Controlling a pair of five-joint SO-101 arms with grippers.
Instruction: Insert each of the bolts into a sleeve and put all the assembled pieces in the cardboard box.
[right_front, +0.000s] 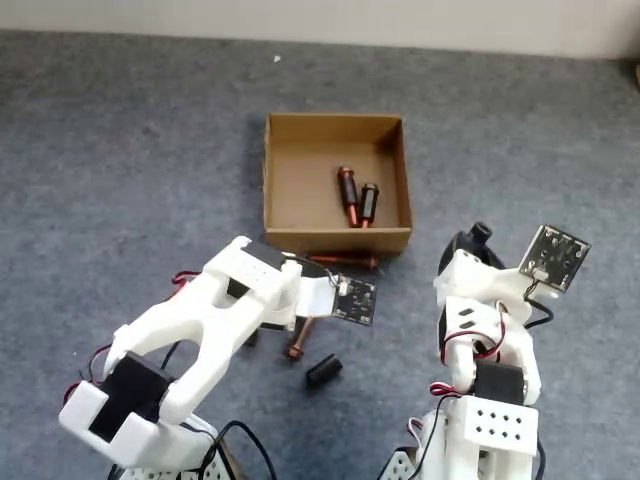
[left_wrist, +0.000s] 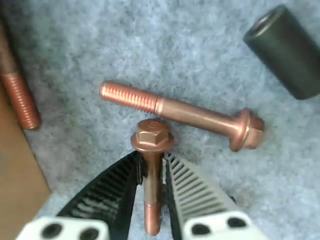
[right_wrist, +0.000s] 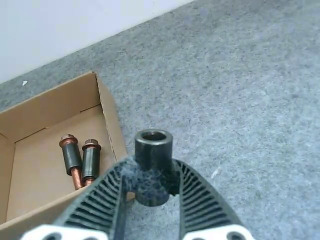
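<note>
bench (right_front: 130, 150): grey, carries everything
cardboard box (right_front: 337, 240): 2 assembled pieces (right_front: 348, 197) inside
left end effector (left_wrist: 151, 160): pinching 1 bolt (left_wrist: 152, 140)
right end effector (right_wrist: 151, 167): pinching 1 sleeve (right_wrist: 153, 145), near box
loose sleeve (left_wrist: 287, 50): lying on bench
loose bolt (left_wrist: 185, 116): lying on bench, near loose sleeve

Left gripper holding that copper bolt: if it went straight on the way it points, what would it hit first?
Most likely the grey carpet, right under the fingertips of the left gripper. The gap is hard to judge.

Grey carpet (right_front: 120, 150); pale wall (right_front: 400, 15)
</note>
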